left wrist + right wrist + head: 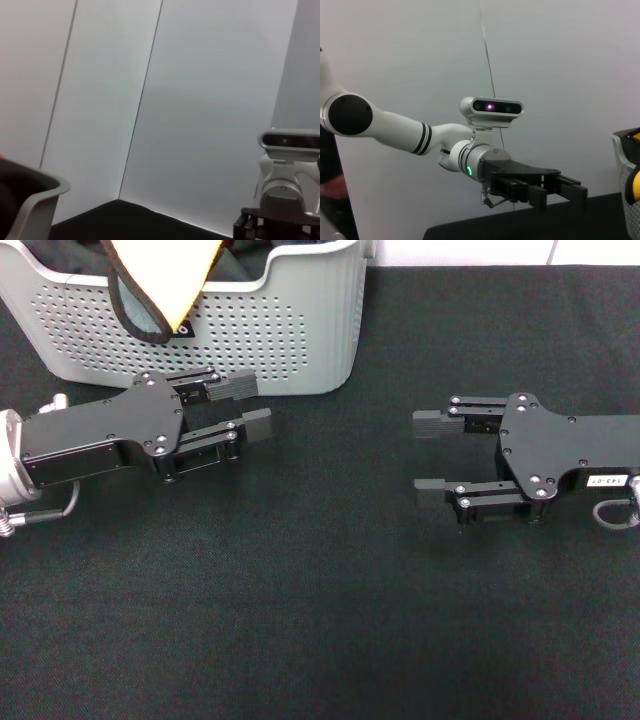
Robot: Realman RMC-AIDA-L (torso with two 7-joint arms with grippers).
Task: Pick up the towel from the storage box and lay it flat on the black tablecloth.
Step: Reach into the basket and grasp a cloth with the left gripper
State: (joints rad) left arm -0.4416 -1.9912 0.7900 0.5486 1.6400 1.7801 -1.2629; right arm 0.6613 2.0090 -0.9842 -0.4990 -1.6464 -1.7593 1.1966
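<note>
Behind my work area I saw a plain white wall [210,115] made of flat panels, with thin dark seams [142,97] between them. The light was soft and even on it. At one edge a grey strip [306,65] stood, darker than the panels.

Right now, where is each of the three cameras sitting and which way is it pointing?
Head view: on the head, looking down at the black tablecloth, the storage box and the towel; shows the left gripper and the right gripper, both open.
Left wrist view: on the left arm, facing the wall; catches the storage box rim and the right arm's camera.
Right wrist view: on the right arm, facing the left gripper.
Shared: all three show the storage box.
</note>
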